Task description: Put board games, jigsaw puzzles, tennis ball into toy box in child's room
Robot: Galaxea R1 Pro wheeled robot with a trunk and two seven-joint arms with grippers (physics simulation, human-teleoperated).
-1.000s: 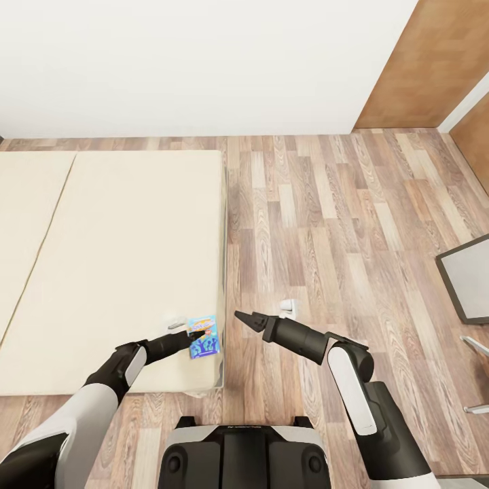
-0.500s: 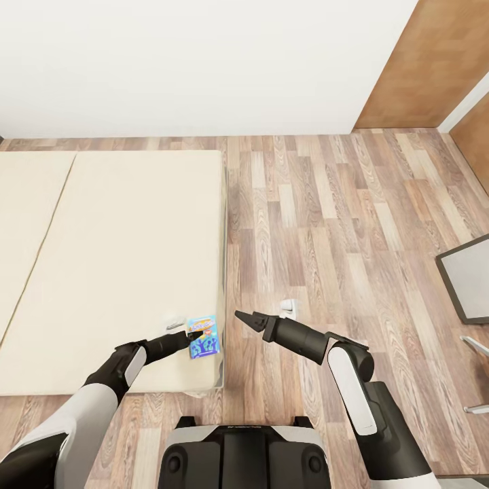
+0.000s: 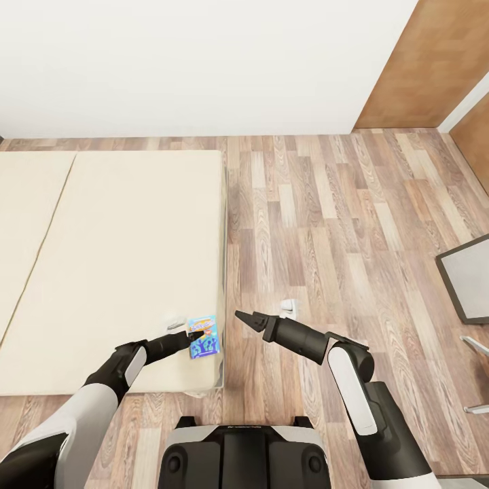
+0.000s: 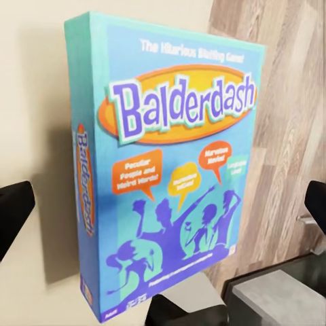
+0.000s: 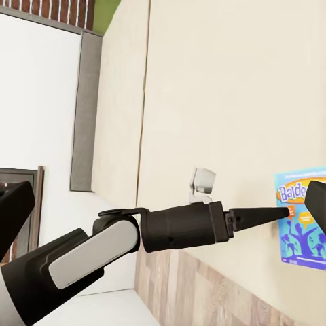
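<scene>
Left arm reaches up from seven o'clock in the head view, elbow bent, forearm stretched toward two o'clock across the bed (image 3: 129, 258), low over the cream mattress. The left pincer (image 3: 195, 335) sits right at the board game (image 3: 204, 336), the light-blue Balderdash box lying flat at the mattress's near right corner, close to the edge. From the left wrist camera the box (image 4: 166, 176) sits between the two dark fingertips (image 4: 13, 210), spread wide on either side and not touching it. Over to the right: the right arm rises from five o'clock, elbow high, forearm pointing toward ten o'clock over the wood floor (image 3: 326, 204). The right pincer (image 3: 242, 316) is spread wide open, holding nothing, just beside the bed's edge.
</scene>
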